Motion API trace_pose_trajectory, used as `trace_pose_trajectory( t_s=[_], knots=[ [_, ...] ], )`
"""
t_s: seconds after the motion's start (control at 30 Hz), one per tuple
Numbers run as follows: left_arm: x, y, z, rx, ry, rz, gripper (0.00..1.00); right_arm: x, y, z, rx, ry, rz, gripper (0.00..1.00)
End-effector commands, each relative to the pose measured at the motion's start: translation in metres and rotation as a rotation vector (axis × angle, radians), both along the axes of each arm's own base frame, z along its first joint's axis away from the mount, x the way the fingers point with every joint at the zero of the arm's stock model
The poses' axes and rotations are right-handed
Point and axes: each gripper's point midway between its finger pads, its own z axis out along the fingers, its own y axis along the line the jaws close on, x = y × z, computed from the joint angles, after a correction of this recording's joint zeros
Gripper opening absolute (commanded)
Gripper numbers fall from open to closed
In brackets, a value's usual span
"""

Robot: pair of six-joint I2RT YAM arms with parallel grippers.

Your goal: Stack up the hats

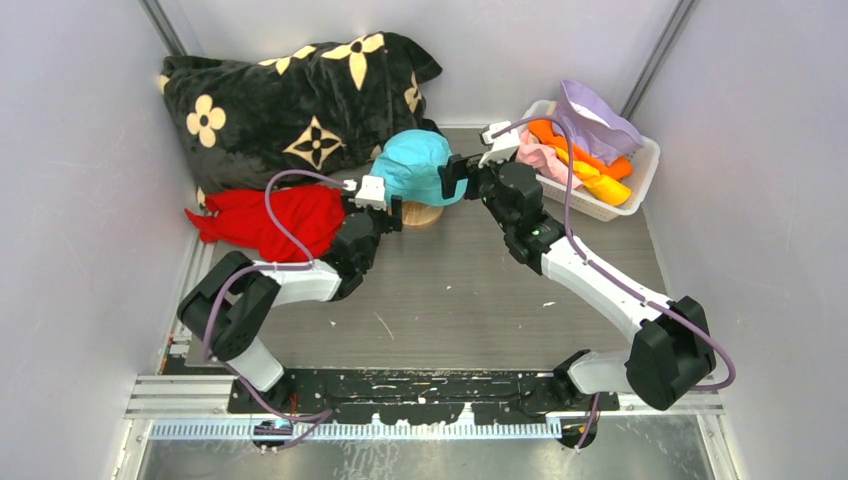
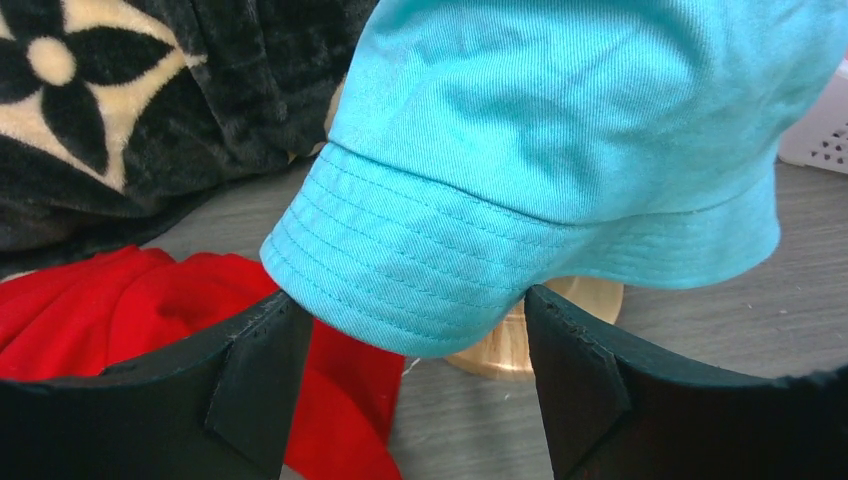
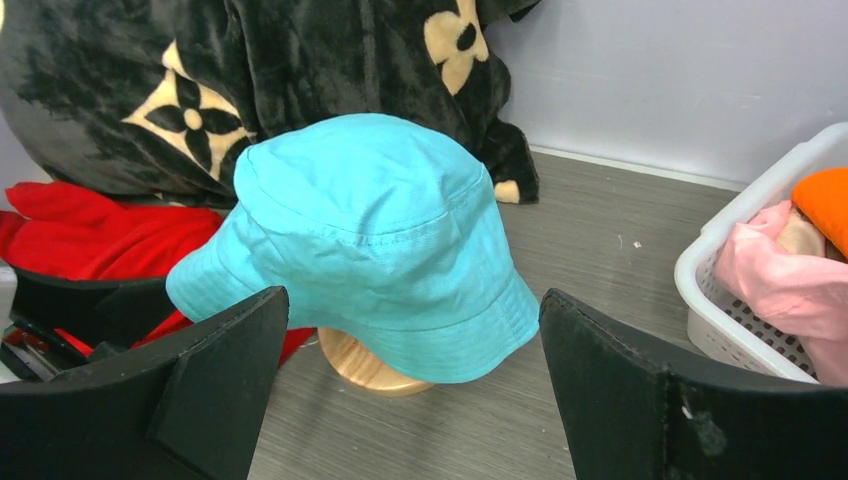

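Top external, grey tbl [image 1: 450,285], pale walls [image 1: 70,150], teal hat [image 1: 420,165] centre-back

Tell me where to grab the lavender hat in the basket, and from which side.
Pinch the raised fold of the lavender hat, coming straight down from above, probably with the nearer right gripper. It lies uppermost, standing above the rim of the basket, whose walls block a sideways approach.

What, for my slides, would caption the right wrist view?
Teal hat on a wooden stand ahead of the open right hand; basket alongside.
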Motion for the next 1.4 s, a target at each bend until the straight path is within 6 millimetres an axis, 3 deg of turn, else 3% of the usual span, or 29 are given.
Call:
trace_pose_trajectory(
  t_s=[0.0,0.1,0.2,0.3,0.37,0.53,0.97,1.07,1.13,1.27,1.37],
  knots=[
    [0.013,0.006,0.047,-0.074,-0.207,0.059,0.77,0.001,-0.007,0.021,0.019,-0.065,-0.024,1.0],
    [0.013,0.012,0.048,-0.086,-0.249,0.09,0.72,0.002,-0.008,0.018,0.015,-0.058,-0.027,1.0],
    [0.016,0.015,0.045,-0.067,-0.249,0.114,0.61,0.003,-0.008,0.016,0.014,-0.054,-0.029,1.0],
    [0.019,0.015,0.038,-0.046,-0.245,0.131,0.44,0.004,-0.008,0.014,0.012,-0.051,-0.028,1.0],
    [0.021,0.016,0.034,-0.043,-0.251,0.141,0.24,0.005,-0.008,0.012,0.01,-0.048,-0.029,1.0],
    [0.02,0.016,0.013,-0.028,-0.198,0.136,0.17,0.006,-0.011,0.011,0.003,-0.044,-0.044,1.0],
    [-0.006,0.033,-0.031,-0.082,-0.109,0.141,0.02,0.007,-0.014,0.005,0.001,-0.034,-0.053,1.0],
    [-0.02,0.044,-0.02,-0.127,-0.154,0.183,0.08,0.008,-0.015,0.002,-0.005,-0.029,-0.055,1.0],
    [-0.028,0.048,-0.006,-0.122,-0.176,0.183,0.19,0.008,-0.015,0.002,-0.004,-0.029,-0.057,1.0],
    [-0.042,0.048,0.036,-0.118,-0.2,0.127,0.55,0.009,-0.014,0.001,-0.003,-0.027,-0.053,1.0],
    [-0.045,0.04,0.054,-0.065,-0.145,0.061,0.69,0.009,-0.013,0.0,0.0,-0.024,-0.049,1.0]
  ],
)
